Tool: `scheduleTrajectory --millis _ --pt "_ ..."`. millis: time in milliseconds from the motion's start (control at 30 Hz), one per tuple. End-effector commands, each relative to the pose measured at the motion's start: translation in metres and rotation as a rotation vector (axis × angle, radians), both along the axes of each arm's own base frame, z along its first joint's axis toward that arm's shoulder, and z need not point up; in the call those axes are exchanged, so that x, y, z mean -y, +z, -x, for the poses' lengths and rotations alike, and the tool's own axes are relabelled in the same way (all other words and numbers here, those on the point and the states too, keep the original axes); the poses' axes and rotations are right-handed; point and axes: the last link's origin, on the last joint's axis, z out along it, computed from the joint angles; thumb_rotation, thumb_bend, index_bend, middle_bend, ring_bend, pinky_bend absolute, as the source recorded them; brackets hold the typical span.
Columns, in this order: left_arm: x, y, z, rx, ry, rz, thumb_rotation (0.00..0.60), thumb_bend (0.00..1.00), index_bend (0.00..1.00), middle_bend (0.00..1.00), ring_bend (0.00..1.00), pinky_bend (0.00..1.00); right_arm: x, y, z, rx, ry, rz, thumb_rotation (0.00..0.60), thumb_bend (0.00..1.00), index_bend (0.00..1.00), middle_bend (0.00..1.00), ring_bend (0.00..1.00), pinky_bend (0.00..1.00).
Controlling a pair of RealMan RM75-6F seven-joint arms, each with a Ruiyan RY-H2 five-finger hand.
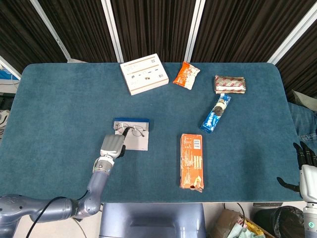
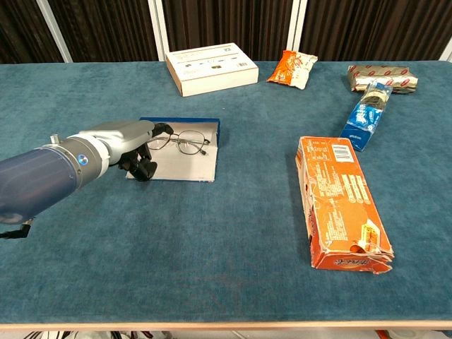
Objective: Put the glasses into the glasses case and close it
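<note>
Thin wire-framed glasses lie folded on the open glasses case, a flat grey tray with a blue far edge. My left hand is down at the case's left end with its dark fingers curled under the palm. One fingertip reaches the middle of the glasses' frame; I see nothing held. Past the table's right edge my right hand hangs with its fingers apart, seen only in the head view.
An orange carton lies right of the case. At the back are a white box, an orange snack bag, a brown wrapped pack and a blue cookie pack.
</note>
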Motion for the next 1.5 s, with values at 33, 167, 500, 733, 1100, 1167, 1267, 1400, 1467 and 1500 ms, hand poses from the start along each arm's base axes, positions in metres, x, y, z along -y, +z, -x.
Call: scheduleTrajectory --millis 33,167,500,733,1100,1167,1267,1400,1467,1500 --pt "-0.001 -0.003 -0.001 -0.006 0.005 0.005 0.6 0.57 0.0 0.78 0.82 0.86 0.0 0.0 0.0 0.0 0.0 0.001 0.6 0.19 0.05 0.0 0.1 0.16" --pt "-0.002 -0.006 -0.001 -0.017 0.009 0.009 0.6 0.56 0.0 0.78 0.82 0.86 0.0 0.0 0.0 0.001 0.0 0.002 0.6 0.19 0.05 0.0 0.1 0.16" --pt "-0.004 -0.01 -0.008 -0.016 0.011 0.007 0.6 0.56 0.0 0.78 0.82 0.86 0.0 0.0 0.0 0.003 0.0 0.003 0.6 0.19 0.05 0.0 0.1 0.16" --pt "-0.008 -0.013 -0.011 -0.026 0.021 0.0 0.6 0.56 0.0 0.78 0.82 0.86 0.0 0.0 0.0 0.007 -0.003 0.004 0.6 0.19 0.05 0.0 0.1 0.16" --pt "-0.013 -0.013 -0.014 -0.027 0.038 -0.016 0.6 0.56 0.0 0.78 0.82 0.86 0.0 0.001 0.0 0.01 -0.005 0.008 0.6 0.19 0.05 0.0 0.1 0.16" --pt "-0.014 -0.014 -0.016 -0.023 0.039 -0.017 0.6 0.56 0.0 0.78 0.82 0.86 0.0 0.001 0.001 0.01 -0.006 0.008 0.6 0.19 0.05 0.0 0.1 0.16" --pt "-0.017 -0.013 -0.017 -0.021 0.043 -0.026 0.6 0.56 0.0 0.78 0.82 0.86 0.0 0.001 0.001 0.012 -0.009 0.007 0.6 0.19 0.05 0.0 0.1 0.16" --pt "-0.022 -0.013 -0.015 -0.032 0.057 -0.039 0.6 0.56 0.0 0.78 0.82 0.86 0.0 0.001 0.001 0.014 -0.011 0.008 0.6 0.19 0.05 0.0 0.1 0.16" --pt "-0.024 -0.013 -0.014 -0.036 0.065 -0.043 0.6 0.56 0.0 0.78 0.82 0.86 0.0 0.001 0.001 0.014 -0.011 0.007 0.6 0.19 0.05 0.0 0.1 0.16" --pt "-0.025 -0.013 -0.014 -0.037 0.067 -0.043 0.6 0.56 0.0 0.78 0.82 0.86 0.0 0.001 0.001 0.014 -0.011 0.007 0.6 0.19 0.05 0.0 0.1 0.16"
